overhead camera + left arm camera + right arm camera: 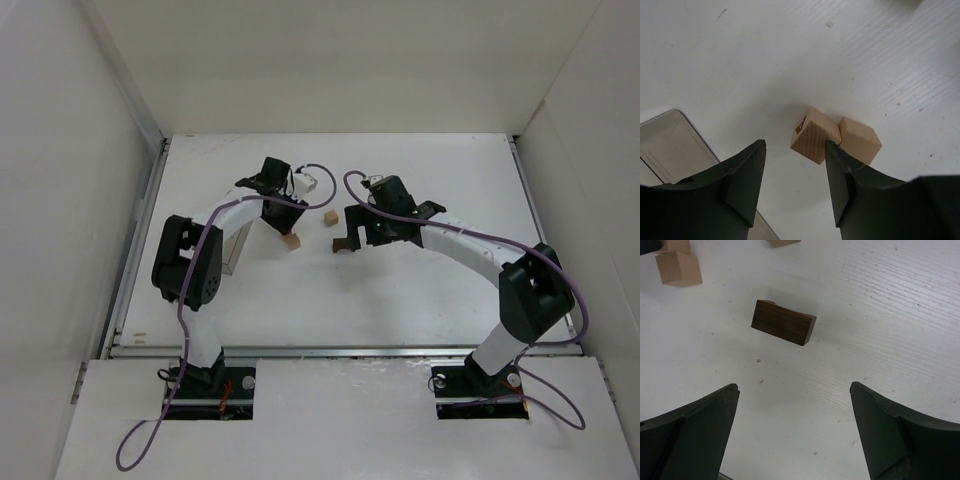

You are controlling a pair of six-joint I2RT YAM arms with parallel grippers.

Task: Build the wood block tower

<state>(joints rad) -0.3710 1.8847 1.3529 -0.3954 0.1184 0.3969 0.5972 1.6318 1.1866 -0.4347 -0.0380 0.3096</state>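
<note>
1. While the left tool (795, 150) is hanging with its fingers apart and gripping nothing, a pair of tan cubes (815, 135) is lying just past its tips on the table (740, 60), the two touching. One finger is pointing almost at the seam between them, so I'm thinking a squeeze could be catching a corner, twisting the nearer cube and shoving its neighbour off.
2. That nearer cube is sitting skewed to the fingers. Pads landing on edges rather than flat faces could be squirting it out.
3. The clear box (670, 135) is lying just beside the other finger, so any sideways correction is risking a knock against it.
4. The right tool (794, 386), spread wide and empty, is hovering near the dark arch piece (783, 322), which is lying alone and askew to the fingers. Coming down without turning first could be pushing it away instead of straddling it.
5. Both tools are crowding the middle of the table, with a third tan cube (328, 217) loose between them. One arm could be sweeping it, or bumping the other.
6. Nothing is looking stacked yet, and such small pieces are leaving little margin for an off-centre release.
</note>
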